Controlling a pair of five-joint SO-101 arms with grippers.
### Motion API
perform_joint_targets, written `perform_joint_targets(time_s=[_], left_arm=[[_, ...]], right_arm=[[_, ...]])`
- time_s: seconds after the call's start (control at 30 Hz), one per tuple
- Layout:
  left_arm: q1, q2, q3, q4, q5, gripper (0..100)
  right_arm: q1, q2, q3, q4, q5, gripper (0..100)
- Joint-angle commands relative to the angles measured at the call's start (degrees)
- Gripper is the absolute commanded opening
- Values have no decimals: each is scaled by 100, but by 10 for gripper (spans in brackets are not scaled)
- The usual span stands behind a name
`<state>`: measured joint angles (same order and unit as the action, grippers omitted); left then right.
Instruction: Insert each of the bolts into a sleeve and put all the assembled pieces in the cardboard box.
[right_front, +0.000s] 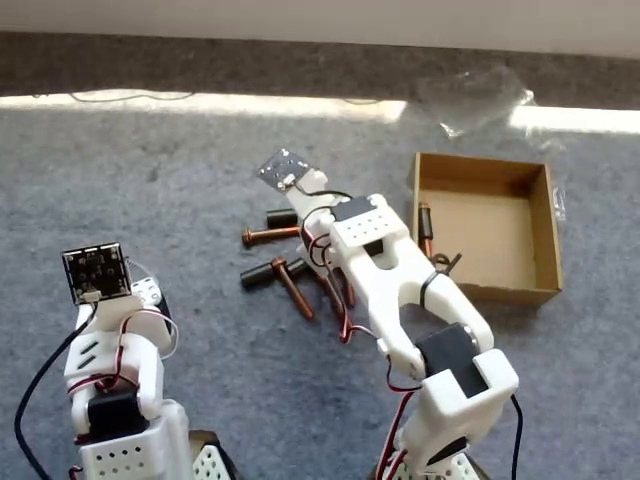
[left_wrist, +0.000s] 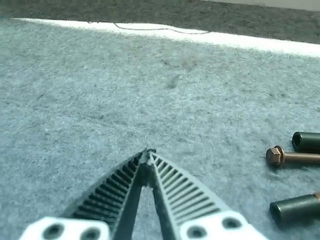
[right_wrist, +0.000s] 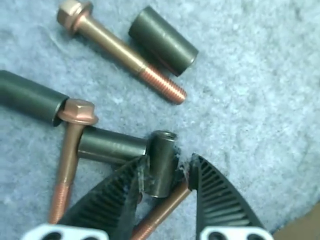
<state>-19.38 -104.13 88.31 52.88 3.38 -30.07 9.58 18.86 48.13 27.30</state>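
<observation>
Right gripper (right_wrist: 168, 161) stands spread astride a short dark sleeve (right_wrist: 162, 150) in the parts cluster left of the cardboard box (right_front: 480, 167). A copper bolt (right_wrist: 160, 210) lies under the jaws. Centre on the sleeve alone, close squarely across its wall, and keep the bolt out of the pinch. Left gripper (left_wrist: 147, 155) rests pressed together, near left.

Holding the white plastic left arm (right_front: 118, 375) folded upright near its base, with the ribbed grey fingers (left_wrist: 175, 187) of the left gripper (left_wrist: 148, 152) meeting tip to tip. Holding the white plastic right arm (right_front: 400, 280) stretched forward and low, wrist angled down, with the right gripper (right_wrist: 167, 160) standing apart in a narrow V.
</observation>
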Motion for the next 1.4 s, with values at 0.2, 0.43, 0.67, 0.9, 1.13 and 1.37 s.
perform_joint_targets(time_s=[0.2, 0.43, 0.67, 0.9, 1.13, 1.37], left_arm=[[-57, -31, 75, -396, -44, 4], [-57, -31, 75, -404, -44, 4], [-57, -31, 75, -404, -44, 4], [-57, -31, 84, -413, -44, 4], [-40, -31, 84, -404, -44, 4], [-31, -31, 84, -404, -44, 4]], right_arm=[[-119, 154, -31, -57, 53, 119], [-198, 119, -4, -48, 18, 119], [-541, 127, 4, -40, 9, 119], [-523, 154, 4, 119, 9, 81], [-268, 163, 4, 145, 44, 77], [-127, 154, 4, 145, 53, 77]])
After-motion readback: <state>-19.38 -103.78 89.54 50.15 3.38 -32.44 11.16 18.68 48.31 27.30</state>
